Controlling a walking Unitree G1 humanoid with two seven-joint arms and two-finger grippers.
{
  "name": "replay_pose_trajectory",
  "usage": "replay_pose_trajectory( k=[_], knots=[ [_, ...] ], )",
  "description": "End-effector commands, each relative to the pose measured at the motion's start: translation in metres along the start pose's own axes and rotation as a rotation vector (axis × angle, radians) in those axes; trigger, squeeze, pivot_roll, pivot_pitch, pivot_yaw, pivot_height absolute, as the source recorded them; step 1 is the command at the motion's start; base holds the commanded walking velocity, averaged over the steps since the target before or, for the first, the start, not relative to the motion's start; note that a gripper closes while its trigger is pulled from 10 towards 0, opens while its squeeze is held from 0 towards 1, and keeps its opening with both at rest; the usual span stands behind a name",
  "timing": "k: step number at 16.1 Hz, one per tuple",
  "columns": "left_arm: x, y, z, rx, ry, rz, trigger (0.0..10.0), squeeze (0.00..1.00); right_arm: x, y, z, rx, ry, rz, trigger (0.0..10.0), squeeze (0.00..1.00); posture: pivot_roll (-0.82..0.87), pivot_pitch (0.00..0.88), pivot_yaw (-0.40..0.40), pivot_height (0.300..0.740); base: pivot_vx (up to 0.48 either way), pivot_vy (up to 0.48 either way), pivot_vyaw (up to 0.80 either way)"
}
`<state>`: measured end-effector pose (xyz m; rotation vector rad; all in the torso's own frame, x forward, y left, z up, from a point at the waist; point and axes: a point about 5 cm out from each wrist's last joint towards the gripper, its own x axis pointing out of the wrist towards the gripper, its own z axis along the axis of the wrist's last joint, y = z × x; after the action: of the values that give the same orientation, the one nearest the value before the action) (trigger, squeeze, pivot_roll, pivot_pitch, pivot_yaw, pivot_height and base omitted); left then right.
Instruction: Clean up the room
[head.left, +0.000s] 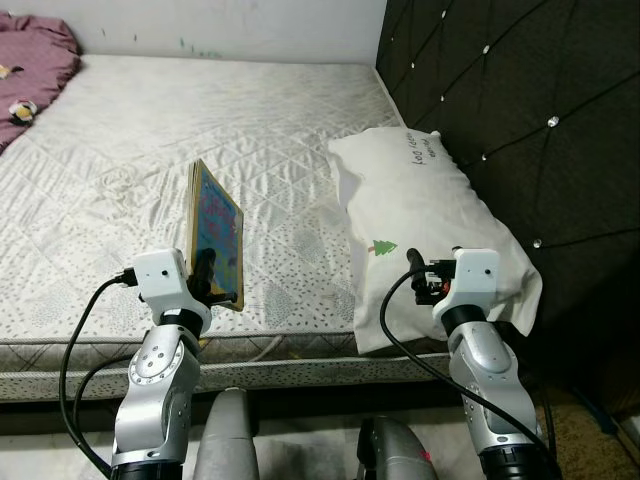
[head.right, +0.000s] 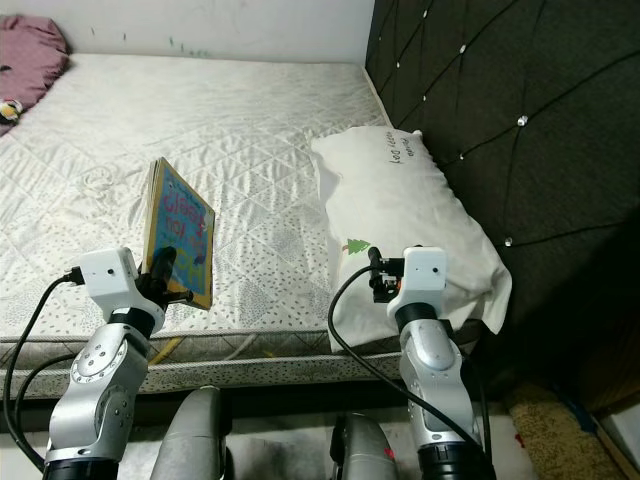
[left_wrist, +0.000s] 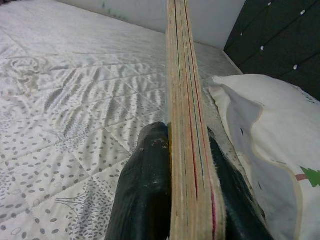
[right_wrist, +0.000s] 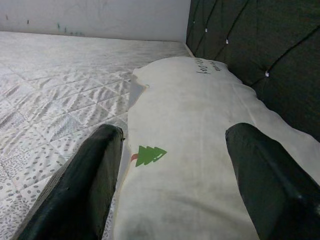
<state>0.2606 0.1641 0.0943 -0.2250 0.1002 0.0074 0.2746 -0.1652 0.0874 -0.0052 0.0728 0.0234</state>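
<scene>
Stretching across the head views, the bed (head.left: 150, 140) is lying bare but for a pillow (head.left: 420, 215) resting against the dark headboard (head.left: 520, 110) and a maroon blanket (head.left: 35, 60) bunched at the far corner. Above the near edge, the left gripper (head.left: 207, 275) is holding a book (head.left: 215, 232) upright, its jaws clamped tight on the book's lower edge. The right gripper (right_wrist: 170, 175) is hovering over the pillow's near end, jaws spread wide and holding nothing. The robot is seemingly partway through clearing the book off the bed; next it is likely needing to turn away, keeping the grip firm, and find a place to put the book.
</scene>
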Motion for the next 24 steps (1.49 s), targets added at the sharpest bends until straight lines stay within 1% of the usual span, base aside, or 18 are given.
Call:
replay_pose_trajectory(
  k=[1,3,6,7,14,16,17,18,19,21,22,23,24],
  knots=[
    [0.004,-0.007,0.017,0.006,-0.076,-0.034,10.0,0.0,0.003,0.0,0.006,-0.016,-0.018,0.005,10.0,0.0,-0.02,0.016,-0.037,0.652,0.311,0.0,0.0],
    [0.005,-0.007,0.017,0.004,-0.075,-0.032,10.0,0.0,0.003,0.0,0.006,-0.016,-0.019,0.006,10.0,0.0,-0.02,0.016,-0.038,0.652,0.304,0.0,0.0],
    [0.005,-0.007,0.016,0.003,-0.067,-0.031,10.0,0.0,0.004,0.0,0.007,-0.014,-0.02,0.008,10.0,0.0,-0.02,0.016,-0.038,0.622,0.279,0.0,0.0],
    [0.006,-0.009,0.013,0.003,-0.048,-0.03,10.0,0.0,0.004,0.0,0.007,-0.014,-0.021,0.007,10.0,0.0,-0.02,0.015,-0.038,0.607,0.0,0.0,0.0],
    [0.01,-0.011,0.011,-0.008,-0.035,-0.037,10.0,0.0,0.005,-0.002,0.007,-0.013,-0.024,0.005,10.0,0.0,-0.03,0.01,-0.038,0.607,0.0,0.0,0.0],
    [0.015,-0.011,0.01,-0.036,-0.019,-0.032,10.0,0.0,0.005,-0.002,0.008,-0.016,-0.028,0.01,10.0,0.0,-0.03,0.009,-0.038,0.584,0.0,0.0,0.0],
    [0.018,-0.011,0.009,-0.067,-0.011,-0.026,10.0,0.0,0.005,-0.001,0.008,-0.016,-0.029,0.01,10.0,0.0,-0.03,0.008,-0.039,0.569,0.0,0.0,0.0],
    [0.021,-0.011,0.009,-0.078,-0.01,-0.023,10.0,0.0,0.005,-0.002,0.009,-0.018,-0.03,0.009,10.0,0.0,-0.04,0.01,-0.041,0.559,0.0,0.0,0.0],
    [0.029,-0.011,0.008,-0.085,-0.012,-0.022,10.0,0.0,0.004,-0.003,0.014,-0.016,-0.042,0.004,10.0,0.0,-0.04,0.016,-0.046,0.55,0.0,0.0,0.0],
    [0.039,-0.011,0.005,-0.135,-0.006,-0.001,10.0,0.0,0.001,-0.003,0.022,-0.018,-0.061,0.005,10.0,0.0,-0.06,0.02,-0.053,0.55,0.0,0.0,0.0],
    [0.047,-0.012,0.004,-0.179,-0.003,0.014,10.0,0.0,-0.004,-0.002,0.026,-0.025,-0.071,0.019,10.0,0.0,-0.07,0.029,-0.054,0.55,0.0,0.0,0.0],
    [0.058,-0.015,0.005,-0.251,-0.002,0.027,10.0,0.0,-0.012,-0.003,0.026,-0.045,-0.068,0.038,10.0,0.0,-0.08,0.036,-0.059,0.55,0.0,0.0,0.0],
    [0.065,-0.017,0.005,-0.286,0.0,0.022,10.0,0.0,-0.016,-0.006,0.025,-0.049,-0.059,0.033,10.0,0.0,-0.09,0.039,-0.062,0.55,0.0,0.0,0.0]
  ],
)
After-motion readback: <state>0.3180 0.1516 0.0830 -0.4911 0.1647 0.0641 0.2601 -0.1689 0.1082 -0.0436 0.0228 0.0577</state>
